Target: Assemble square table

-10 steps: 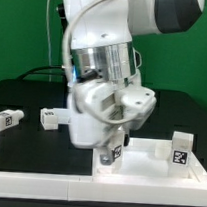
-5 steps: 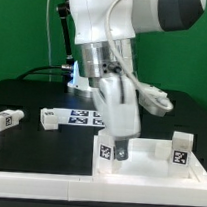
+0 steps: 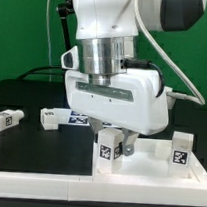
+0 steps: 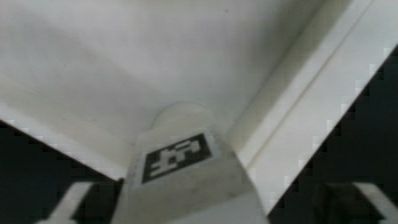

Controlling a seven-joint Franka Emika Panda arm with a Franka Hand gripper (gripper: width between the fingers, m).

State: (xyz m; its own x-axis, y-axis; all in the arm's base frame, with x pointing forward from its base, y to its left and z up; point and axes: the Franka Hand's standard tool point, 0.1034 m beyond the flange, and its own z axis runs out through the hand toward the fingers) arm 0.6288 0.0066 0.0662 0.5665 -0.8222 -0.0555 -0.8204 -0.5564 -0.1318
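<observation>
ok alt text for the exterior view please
A white robot arm's claw sits over an upright leg post on the white square panel. A second post stands on the panel; two loose posts lie on the black table.

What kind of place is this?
Probably a robot lab workbench: a big white robot arm, a black tabletop before a green backdrop, and short white plastic leg posts wearing black-and-white square tags.

White leg post [image 3: 108, 165], black-and-white tag [image 3: 107, 149]; black tabletop [image 3: 22, 94], green backdrop [image 3: 22, 26].
</observation>
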